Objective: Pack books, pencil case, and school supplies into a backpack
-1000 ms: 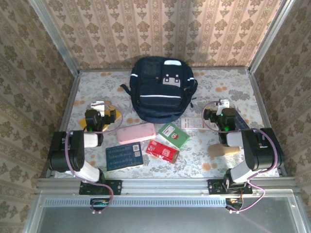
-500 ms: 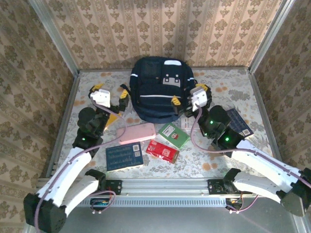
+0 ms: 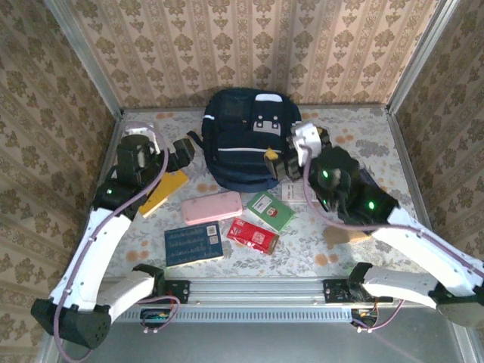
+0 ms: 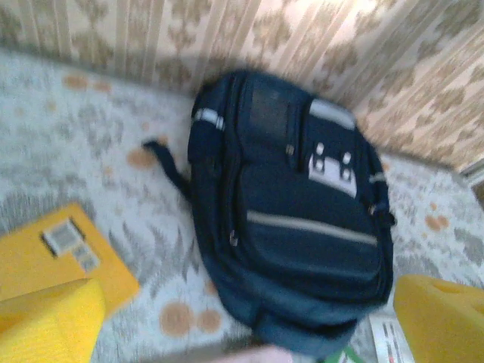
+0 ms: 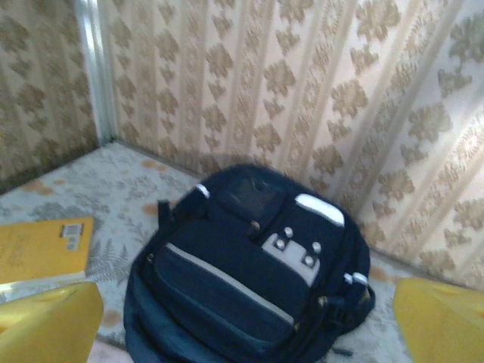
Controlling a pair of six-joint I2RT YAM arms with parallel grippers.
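The left gripper (image 4: pixel 242 324) and right gripper (image 5: pixel 242 318), jaws apart and empty, flank the backpack (image 3: pixel 253 144) at the table's (image 3: pixel 370 140) far edge.

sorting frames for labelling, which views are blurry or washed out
Left wrist view: motion blur, the backpack and yellow book smeared, wall at top right washed out. Right wrist view: mildly soft, backpack stripe legible. Top external view: sharpest, evenly lit.

Left arm (image 3: pixel 91 242), right arm (image 3: pixel 423 243): white links, black joints, lilac cables, green lights on right. Left claw (image 4: pixel 242 318), right claw (image 5: pixel 242 318): yellow fingers, white housings.
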